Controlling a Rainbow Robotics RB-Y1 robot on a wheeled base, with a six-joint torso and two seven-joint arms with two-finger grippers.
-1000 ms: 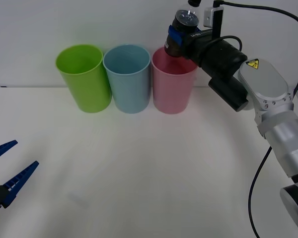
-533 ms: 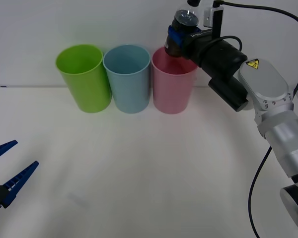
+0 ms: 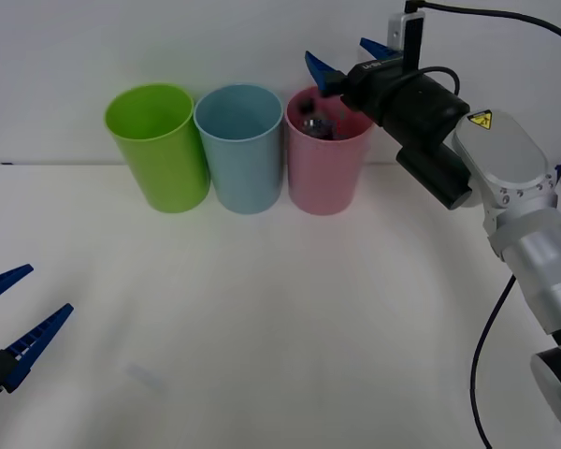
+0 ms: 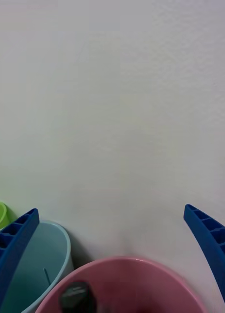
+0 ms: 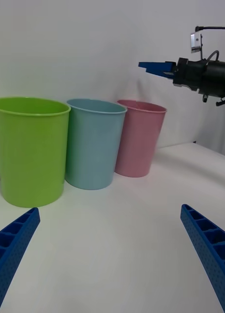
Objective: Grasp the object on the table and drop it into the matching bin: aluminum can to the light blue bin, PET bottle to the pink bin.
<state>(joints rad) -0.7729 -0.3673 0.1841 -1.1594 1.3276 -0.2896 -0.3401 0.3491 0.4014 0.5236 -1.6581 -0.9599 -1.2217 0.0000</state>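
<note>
Pink is the colour of the bin (image 3: 325, 159) where the PET bottle (image 3: 314, 124) is now seen in the front view. Half a second ago the bottle was pinched in the right gripper (image 3: 349, 58) above the rim; now it has been let go and the blue fingers are spread wide apart, with nothing between them. The gripper is held just above the back rim of the pink bin. Only the top part of the bottle is seen inside the bin, so which way it leans cannot be told. The light blue bin (image 3: 240, 148) is placed just beside the pink one, and a lime green bin (image 3: 157, 145) is next to that, all on the white table (image 3: 280, 318). The left gripper (image 3: 9, 323) is parked low at the near left, fingers spread.

In the right wrist view, the black cap (image 4: 76, 296) is seen pointing up out of the pink bin, close to its left wall.

In the left wrist view, the three bins are lined up side by side, and the right gripper is seen open above the pink bin.
</note>
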